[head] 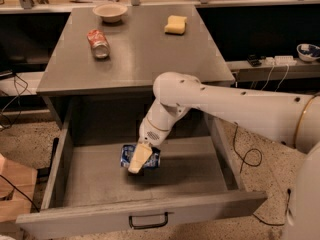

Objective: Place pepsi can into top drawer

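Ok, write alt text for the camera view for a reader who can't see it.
A white robot arm reaches into the open top drawer, its gripper starting to open around the blue pepsi can low inside it. On the grey table above sit a red-and-silver can on its side, a yellow sponge and a bowl.
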